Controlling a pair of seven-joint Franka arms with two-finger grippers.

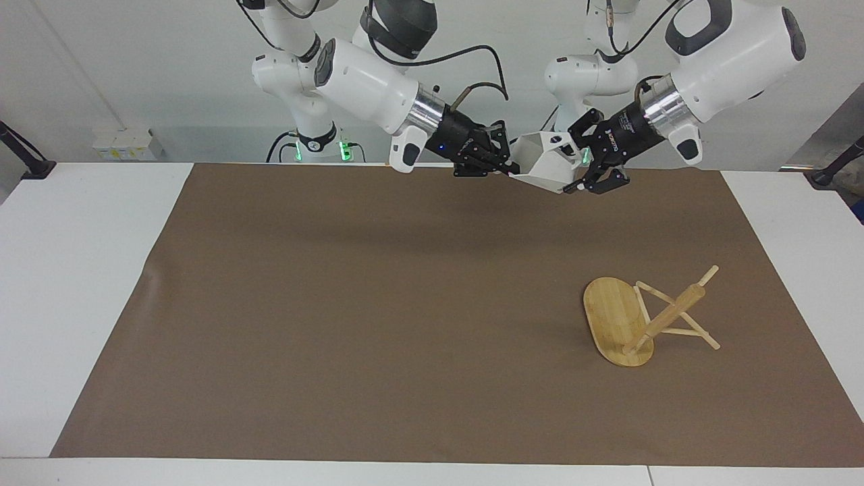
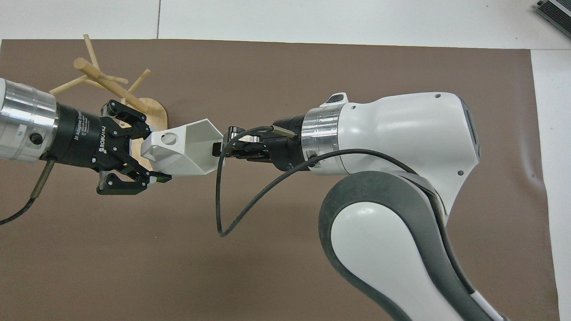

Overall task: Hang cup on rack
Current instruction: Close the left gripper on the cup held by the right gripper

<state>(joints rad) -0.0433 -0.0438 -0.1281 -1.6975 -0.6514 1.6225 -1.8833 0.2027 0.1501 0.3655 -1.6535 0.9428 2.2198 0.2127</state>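
Observation:
The white faceted cup (image 1: 548,169) (image 2: 189,151) hangs in the air on its side between both grippers, over the mat, well inside its edges. My right gripper (image 1: 507,168) (image 2: 219,150) is shut on its rim wall. My left gripper (image 1: 586,173) (image 2: 151,155) is shut on the cup's narrow bottom end, beside the handle with the round hole (image 2: 168,139). The bamboo rack (image 1: 621,318) (image 2: 109,82) sits on the mat toward the left arm's end, farther from the robots than the cup. Its post slants and thin pegs stick out.
A brown mat (image 1: 378,317) covers most of the white table (image 1: 81,270). A black cable (image 2: 232,209) loops down from the right wrist. The left gripper partly covers the rack's base (image 2: 156,111) in the overhead view.

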